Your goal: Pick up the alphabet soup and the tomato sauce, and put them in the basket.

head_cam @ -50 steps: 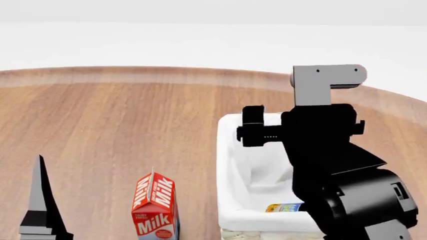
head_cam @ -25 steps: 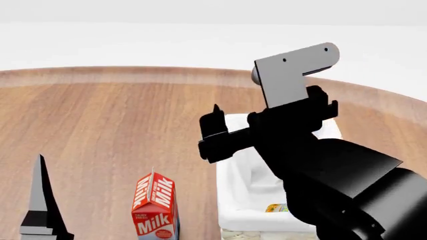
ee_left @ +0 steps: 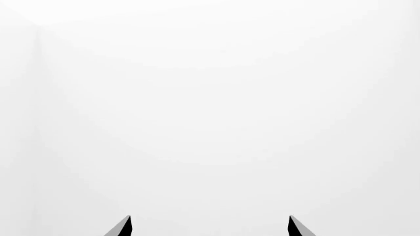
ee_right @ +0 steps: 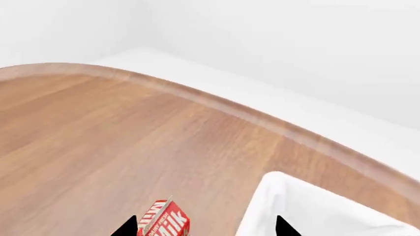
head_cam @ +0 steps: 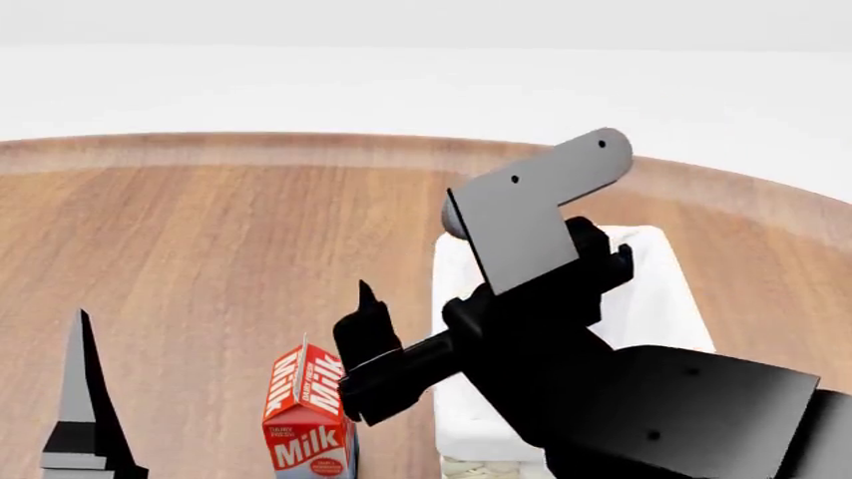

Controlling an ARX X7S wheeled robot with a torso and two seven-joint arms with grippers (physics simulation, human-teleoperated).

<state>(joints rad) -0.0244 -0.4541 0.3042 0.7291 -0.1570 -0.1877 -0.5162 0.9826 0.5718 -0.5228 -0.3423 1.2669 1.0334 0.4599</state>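
On the round wooden table (head_cam: 200, 259), the cream basket (head_cam: 659, 289) with its white cloth lining stands toward the right, largely masked by the robot's right arm (head_cam: 626, 399), which slants across its near side. The right gripper (head_cam: 366, 344) hangs above the table between the basket and a red milk carton (head_cam: 309, 419), its tips spread apart and pinching nothing (the wrist camera shows bare gap between them). The left gripper (ee_left: 208, 225) waits low at the left edge, likewise spread and empty, facing only white wall. Neither the alphabet soup nor the tomato sauce shows in any current view; a can, probably the alphabet soup, was seen lying in the basket earlier. The sensible course is probably to clear the arm away from the carton without clipping it, then locate the other can before descending.
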